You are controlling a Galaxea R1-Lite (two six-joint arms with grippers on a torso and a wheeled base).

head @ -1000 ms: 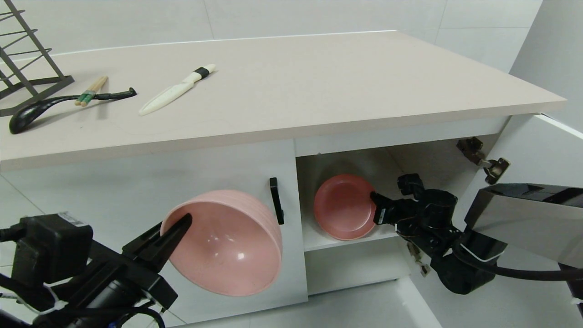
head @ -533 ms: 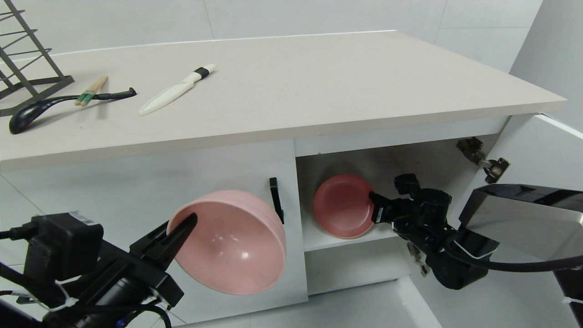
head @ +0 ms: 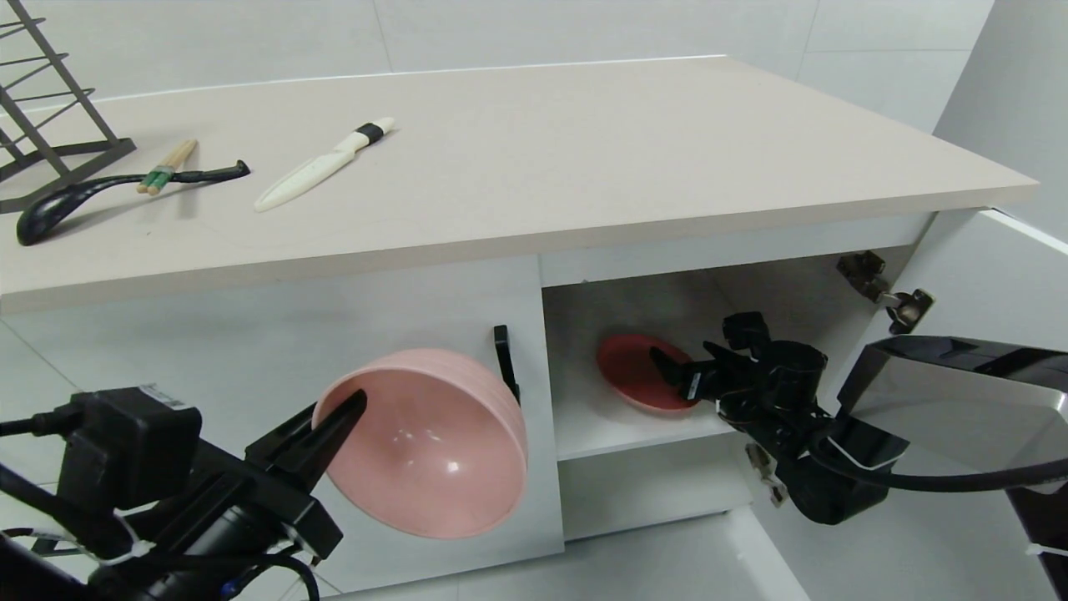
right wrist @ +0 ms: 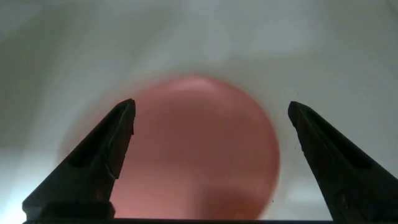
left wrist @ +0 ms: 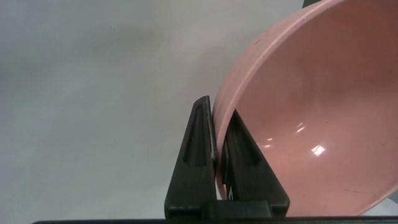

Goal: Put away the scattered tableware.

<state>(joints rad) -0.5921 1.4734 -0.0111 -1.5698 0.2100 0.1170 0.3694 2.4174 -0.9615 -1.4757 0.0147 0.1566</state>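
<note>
Pink ribbed round bowl: rim was pinched tight in the left tool, before the closed white cabinet door. Round pink-red plate: sat on the open cabinet's white shelf, just beyond the right tool, which gaped wide and held nothing. Beige worktop: carried a black ladle and a white knife.

Left gripper: black, tapered wedge fingers; boxy black wrist block with white label, black cables, white zip ties. Right gripper: black; glossy silver-grey forearm shell.
</note>
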